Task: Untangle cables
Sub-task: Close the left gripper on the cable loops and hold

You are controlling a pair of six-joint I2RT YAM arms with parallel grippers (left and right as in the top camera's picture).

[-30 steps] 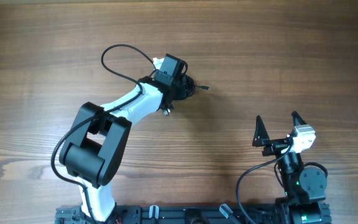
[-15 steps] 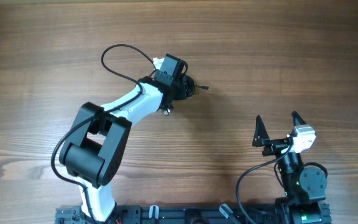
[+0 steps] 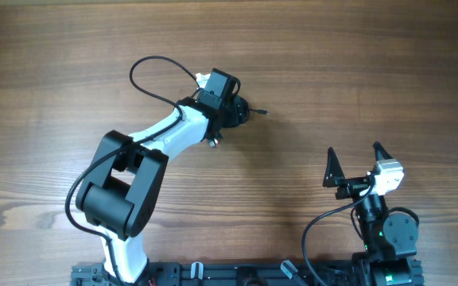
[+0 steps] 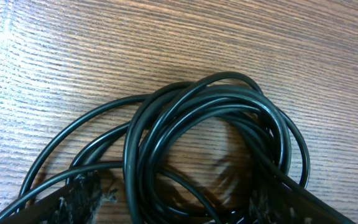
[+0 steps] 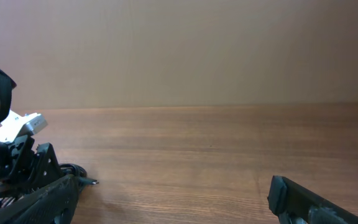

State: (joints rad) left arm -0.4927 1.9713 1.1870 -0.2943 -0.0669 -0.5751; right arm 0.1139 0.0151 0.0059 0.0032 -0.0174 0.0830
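Nothing is changing: left gripper [image 3: 243, 111] is staying spread astride cables [image 4: 210, 124] at 12 o'clock; right gripper [image 3: 353, 151] is idling released; untangling is stalling.

Nothing has changed that I can see from overhead across the last second. My left gripper [image 3: 242, 111] sits at the same spot over the cables [image 4: 210, 106], the small plug end [image 3: 262, 112] pokes out to its right exactly as before, and my right gripper [image 3: 355, 155] has stayed near the table's front edge, jaws spread as wide as earlier.
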